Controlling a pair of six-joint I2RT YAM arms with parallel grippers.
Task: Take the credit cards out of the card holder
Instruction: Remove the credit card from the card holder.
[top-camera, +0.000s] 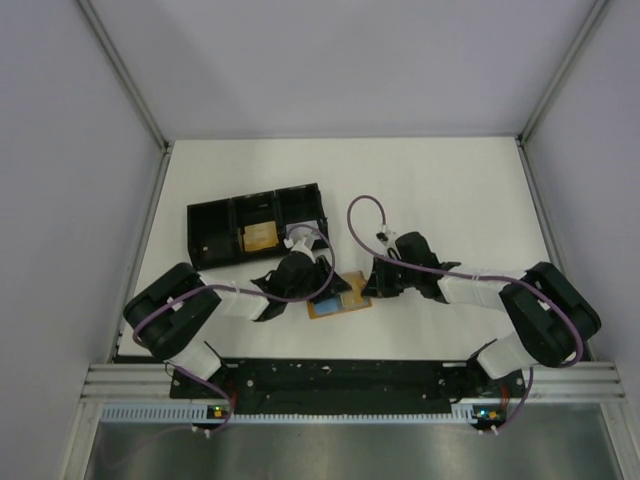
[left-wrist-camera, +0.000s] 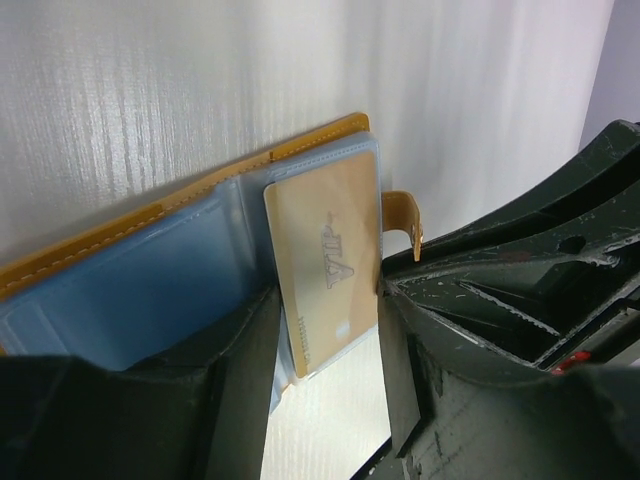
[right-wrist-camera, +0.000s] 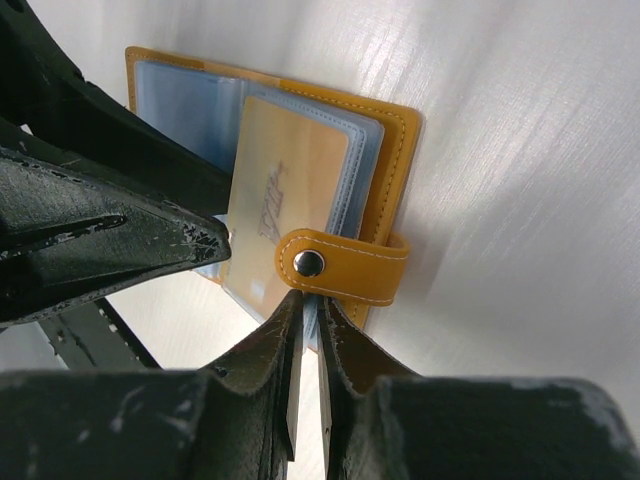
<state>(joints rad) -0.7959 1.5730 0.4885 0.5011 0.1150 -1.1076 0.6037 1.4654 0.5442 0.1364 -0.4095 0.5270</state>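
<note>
White table bears open card holder, long axis left-right, tab rightward.

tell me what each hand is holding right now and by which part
Right hand pinches the card holder at its edge under the snap tab. Left hand straddles the gold card near its lower end; grip unclear.

The credit card bears faint lettering, seemingly "VISA".
</note>
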